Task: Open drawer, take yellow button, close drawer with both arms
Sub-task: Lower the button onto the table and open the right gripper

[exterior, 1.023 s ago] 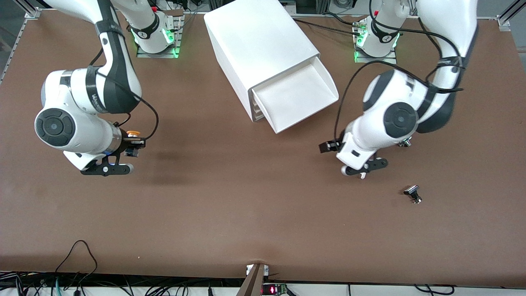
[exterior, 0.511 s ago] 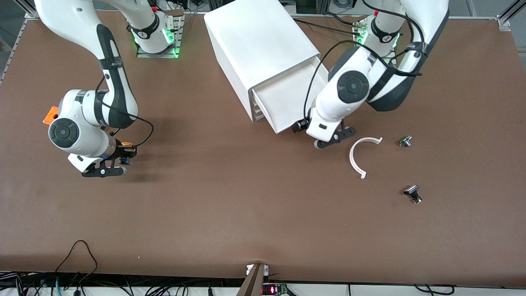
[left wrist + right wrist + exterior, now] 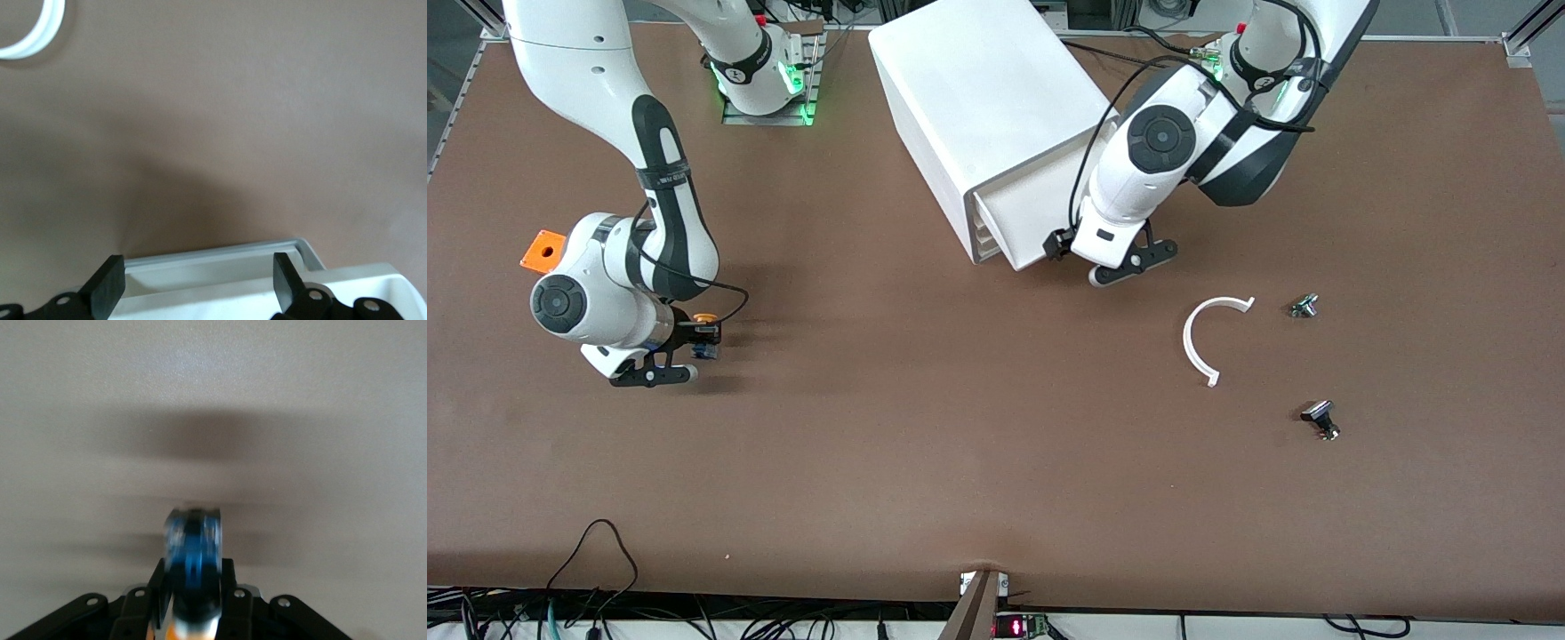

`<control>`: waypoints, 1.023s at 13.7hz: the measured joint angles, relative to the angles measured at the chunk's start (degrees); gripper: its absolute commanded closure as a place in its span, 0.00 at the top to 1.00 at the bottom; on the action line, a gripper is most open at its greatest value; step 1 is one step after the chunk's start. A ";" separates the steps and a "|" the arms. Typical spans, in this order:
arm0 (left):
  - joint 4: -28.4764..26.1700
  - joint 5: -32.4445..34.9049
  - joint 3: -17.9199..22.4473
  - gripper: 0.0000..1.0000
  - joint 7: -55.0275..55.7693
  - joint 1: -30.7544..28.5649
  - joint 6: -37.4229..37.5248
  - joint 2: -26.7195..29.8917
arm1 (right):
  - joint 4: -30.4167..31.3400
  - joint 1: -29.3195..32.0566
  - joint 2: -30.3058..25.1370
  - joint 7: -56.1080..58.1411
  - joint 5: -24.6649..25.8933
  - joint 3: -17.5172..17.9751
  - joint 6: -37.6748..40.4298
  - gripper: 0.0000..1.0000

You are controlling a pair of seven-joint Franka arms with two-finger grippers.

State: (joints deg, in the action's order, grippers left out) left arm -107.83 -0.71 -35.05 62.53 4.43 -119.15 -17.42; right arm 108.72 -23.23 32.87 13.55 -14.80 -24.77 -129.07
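Mostly hidden: drawer under wide-open left hand; right hand clamps blurred button.

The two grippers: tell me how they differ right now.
The right gripper is shut on the button above bare table; the left gripper holds nothing. The right gripper's fingers pinch together; the left gripper's fingers stand wide apart at the drawer front. Both are black, two-fingered.

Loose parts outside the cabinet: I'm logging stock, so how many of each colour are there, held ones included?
Orange: 2, the orange box and the orange-capped button in the right gripper
White: 1, the curved white strip
Black and silver: 2, the small pieces
Total: 5
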 measured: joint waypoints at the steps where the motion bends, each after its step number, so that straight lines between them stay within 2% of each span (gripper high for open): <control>1: -0.55 0.00 -0.84 0.98 0.20 0.00 0.00 0.00 | 0.00 0.00 0.21 0.00 -0.02 0.00 -0.18 0.96; 5: -1.56 -0.01 -2.78 0.98 0.57 0.00 -0.02 0.00 | -0.45 -0.07 0.19 0.00 -0.57 0.02 -0.64 0.99; 7: -1.62 -0.41 -3.15 0.98 0.58 -0.06 -0.02 -0.01 | -1.40 -0.57 -1.76 -0.01 -0.72 0.09 0.69 0.99; 11: -2.22 -3.96 -4.84 0.98 0.69 -0.04 -0.02 -0.12 | -3.90 -1.30 -11.31 -0.35 -0.15 -0.06 9.94 0.99; 14: -2.65 -6.41 -5.13 0.98 0.83 -0.05 0.06 -0.15 | -6.49 -1.24 -17.09 -0.69 3.10 -0.42 17.88 0.99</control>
State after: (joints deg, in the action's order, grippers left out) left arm -110.47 -7.13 -40.17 63.36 4.38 -119.09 -17.57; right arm 102.22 -24.47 15.78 12.86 -11.70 -25.19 -111.19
